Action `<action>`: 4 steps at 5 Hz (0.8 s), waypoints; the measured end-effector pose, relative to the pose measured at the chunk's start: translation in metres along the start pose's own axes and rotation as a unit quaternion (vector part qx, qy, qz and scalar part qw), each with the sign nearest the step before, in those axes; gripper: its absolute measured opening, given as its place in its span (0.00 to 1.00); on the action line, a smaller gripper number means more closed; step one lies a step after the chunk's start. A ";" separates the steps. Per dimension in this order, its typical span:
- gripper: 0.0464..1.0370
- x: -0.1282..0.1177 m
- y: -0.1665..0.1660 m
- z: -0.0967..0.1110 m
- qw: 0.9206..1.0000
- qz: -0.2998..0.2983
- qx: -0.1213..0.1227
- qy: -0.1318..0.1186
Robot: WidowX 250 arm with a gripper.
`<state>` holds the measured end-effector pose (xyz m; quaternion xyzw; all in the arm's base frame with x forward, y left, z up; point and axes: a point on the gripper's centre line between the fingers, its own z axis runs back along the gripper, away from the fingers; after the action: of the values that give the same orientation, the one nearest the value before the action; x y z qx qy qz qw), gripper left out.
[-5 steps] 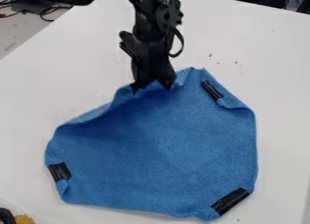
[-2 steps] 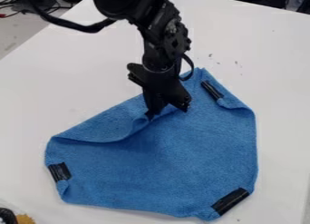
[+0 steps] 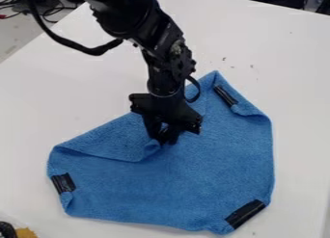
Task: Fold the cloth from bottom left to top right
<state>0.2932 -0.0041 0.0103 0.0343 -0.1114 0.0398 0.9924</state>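
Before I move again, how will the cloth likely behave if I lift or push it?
The cloth looks floppy: its upper-left side lies folded over softly beneath the gripper. Being thin, it's probably light and apt to wrinkle if pushed.

the cloth is plain blue, its strips black, the table white, the arm black.

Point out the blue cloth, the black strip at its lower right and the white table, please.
Blue cloth (image 3: pixel 199 177), camera view, lower middle part.
Black strip (image 3: pixel 245 214), camera view, middle of its length.
White table (image 3: pixel 71 97), camera view, bare top.
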 end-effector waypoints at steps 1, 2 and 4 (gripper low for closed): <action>0.84 -0.004 -0.007 0.010 0.999 0.029 0.001 0.020; 0.97 -0.002 -0.011 0.029 0.999 0.042 0.014 0.003; 0.96 0.001 -0.024 0.071 0.998 0.043 0.050 0.022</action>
<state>0.2804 -0.0331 0.0784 0.0781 -0.0883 0.0885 0.9891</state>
